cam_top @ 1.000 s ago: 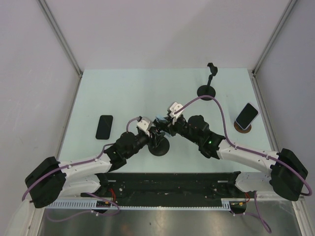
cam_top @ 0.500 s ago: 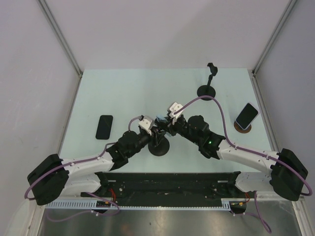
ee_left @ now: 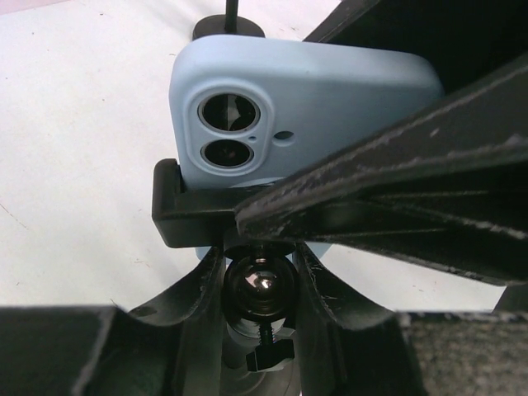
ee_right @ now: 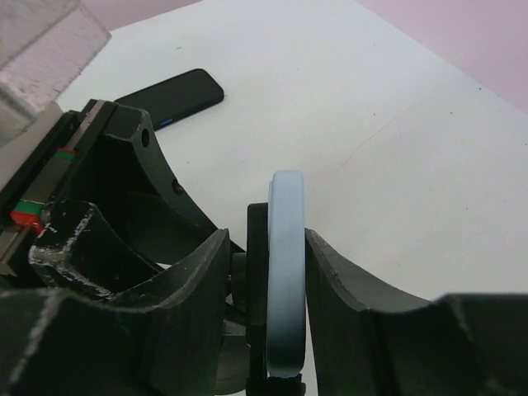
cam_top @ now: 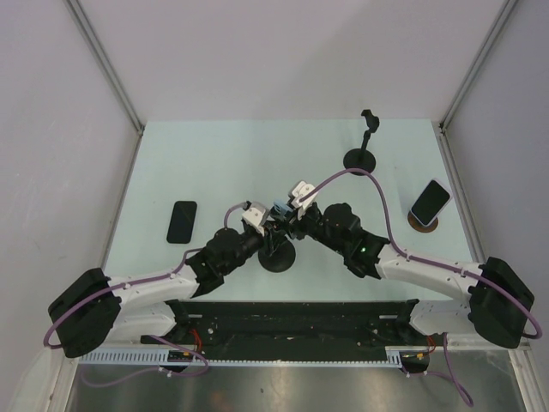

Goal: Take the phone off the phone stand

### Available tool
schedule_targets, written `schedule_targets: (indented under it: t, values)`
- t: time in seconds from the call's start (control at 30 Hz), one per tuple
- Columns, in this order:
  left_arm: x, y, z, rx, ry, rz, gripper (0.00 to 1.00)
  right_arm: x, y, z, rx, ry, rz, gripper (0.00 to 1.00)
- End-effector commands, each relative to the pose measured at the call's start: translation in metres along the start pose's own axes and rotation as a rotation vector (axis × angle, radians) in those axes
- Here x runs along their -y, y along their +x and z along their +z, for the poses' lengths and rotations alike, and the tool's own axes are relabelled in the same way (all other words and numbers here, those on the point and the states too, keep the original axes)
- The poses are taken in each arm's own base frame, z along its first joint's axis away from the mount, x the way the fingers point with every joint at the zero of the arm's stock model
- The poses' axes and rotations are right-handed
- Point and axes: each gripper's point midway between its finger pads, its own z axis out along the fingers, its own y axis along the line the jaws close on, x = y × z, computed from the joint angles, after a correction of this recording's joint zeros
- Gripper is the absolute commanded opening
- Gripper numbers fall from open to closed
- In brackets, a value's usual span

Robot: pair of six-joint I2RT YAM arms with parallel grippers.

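1. Top view: phone point(cam_top: 279, 209) on stand point(cam_top: 279, 257), middle of tabletop point(cam_top: 240, 163) near the near edge; grips hidden.
2. Right wrist view: right fingers point(ee_right: 346, 305) are partly open around the phone point(ee_right: 285, 280).
3. Left wrist view: left fingers point(ee_left: 198, 305) narrow, clamping the stand's ball joint point(ee_left: 260, 285).

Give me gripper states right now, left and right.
Left gripper: closed on the phone stand, just below its clamp.
Right gripper: partly open, with the light blue phone between its fingers.
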Motion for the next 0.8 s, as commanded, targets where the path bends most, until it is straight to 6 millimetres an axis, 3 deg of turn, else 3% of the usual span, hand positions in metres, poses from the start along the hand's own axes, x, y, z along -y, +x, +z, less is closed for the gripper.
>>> schedule_targets:
  t: [0.0,0.33,0.57,0.77]
  values:
    - [-0.006,0.030,-0.008,-0.090,-0.009,0.033,0.00,0.000,-0.003,0.006,0.030,0.001,-0.006,0.46]
    - [-0.007,0.030,-0.010,-0.089,-0.009,0.031,0.00,-0.001,-0.004,0.009,0.041,-0.009,-0.001,0.41]
    - [-0.006,0.033,-0.010,-0.097,-0.007,0.026,0.00,0.006,-0.018,0.006,0.085,0.000,0.028,0.52]
    - [-0.006,0.035,-0.011,-0.101,-0.007,0.025,0.00,0.013,-0.023,0.004,0.101,0.022,0.038,0.52]
